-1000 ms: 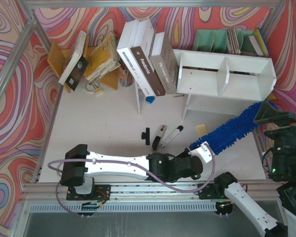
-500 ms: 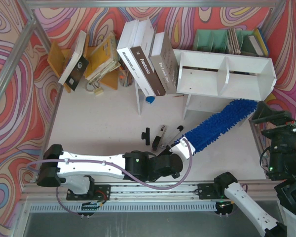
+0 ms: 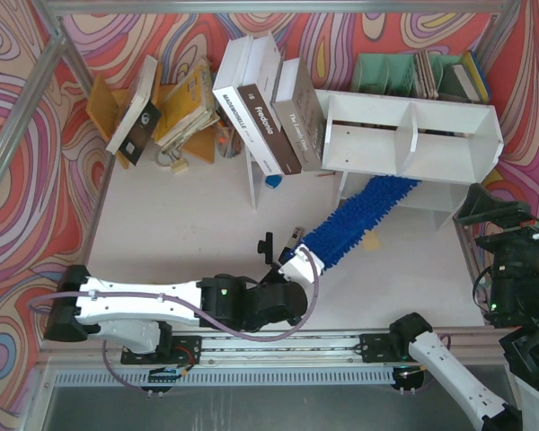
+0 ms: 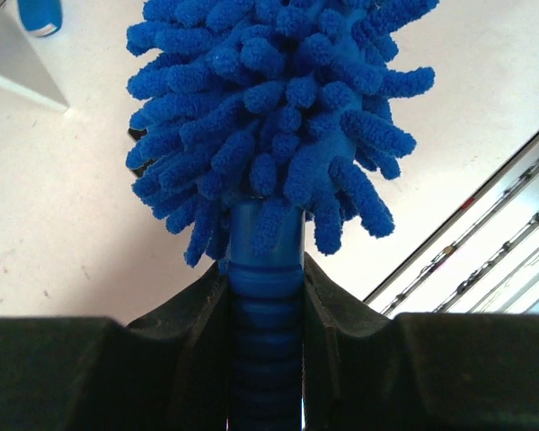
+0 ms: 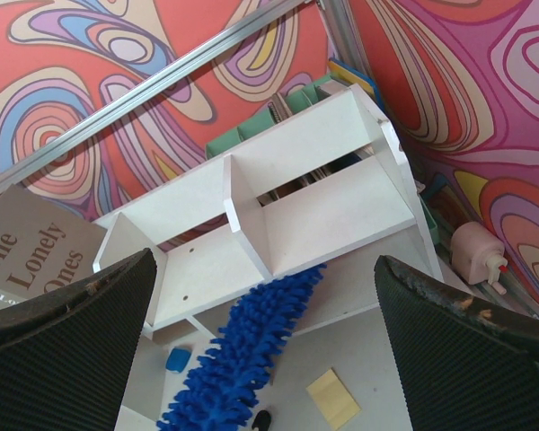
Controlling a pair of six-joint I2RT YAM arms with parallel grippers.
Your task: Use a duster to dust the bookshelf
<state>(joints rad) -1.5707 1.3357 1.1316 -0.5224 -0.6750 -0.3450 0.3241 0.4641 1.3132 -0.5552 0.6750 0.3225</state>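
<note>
The white bookshelf (image 3: 413, 135) stands at the far right of the desk (image 3: 189, 215). The blue fluffy duster (image 3: 355, 220) slants from in front of the bookshelf up to it, with its tip lying on the lower shelf under the central divider. The left pincer (image 4: 266, 305), well in front of the bookshelf's left end, is clamped on the duster's ribbed blue handle. The right pincer (image 5: 265, 269) hovers off the bookshelf's near right corner, its fingers spread wide with nothing between them. A yellow note (image 3: 369, 238) lies just beside the duster, in front of the bookshelf.
</note>
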